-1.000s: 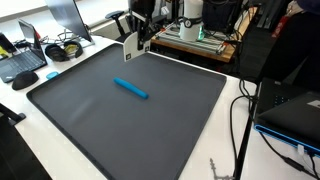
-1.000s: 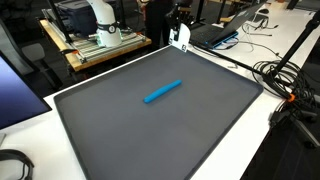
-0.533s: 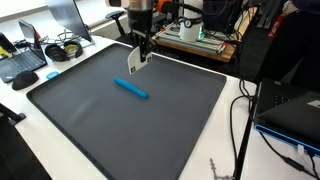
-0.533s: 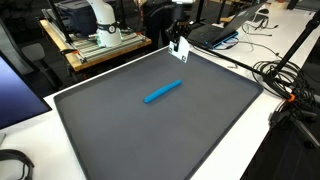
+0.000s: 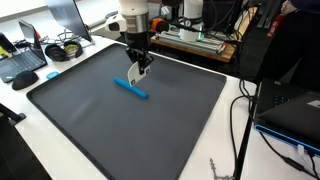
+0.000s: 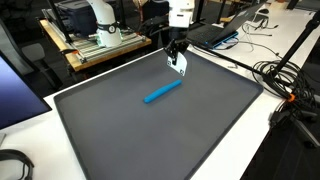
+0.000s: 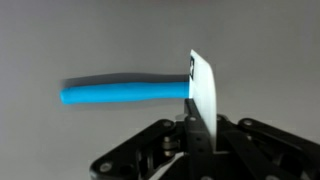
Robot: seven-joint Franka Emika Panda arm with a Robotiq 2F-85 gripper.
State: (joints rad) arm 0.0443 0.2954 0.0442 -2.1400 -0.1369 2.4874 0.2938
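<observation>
The hand (image 5: 137, 68) has come down since a second ago. Back then it was up high over the far edge of the mat. Now it hangs low, near the blue stick (image 5: 131, 88). The blue stick has not moved.

The hand is shut tight on a thin white card (image 7: 203, 85). The card sticks out past the fingers. In the wrist view the blue stick (image 7: 125, 93) lies flat just past the hand (image 7: 190, 128), and the card hides one end of it. In an exterior view the hand (image 6: 177, 55) and its white card (image 6: 182, 66) are close to one end of the blue stick (image 6: 162, 92). The card does not touch the stick.

Under the hand is a big grey mat (image 5: 100, 130) with a dark rim. It lies on a white table (image 6: 30, 130). Well away from the hand, a laptop (image 5: 20, 62) and headphones (image 5: 65, 50) sit at the side of the mat. Behind the hand is a cart with machines (image 6: 95, 40). Black cables (image 6: 285, 85) lie off to one side.
</observation>
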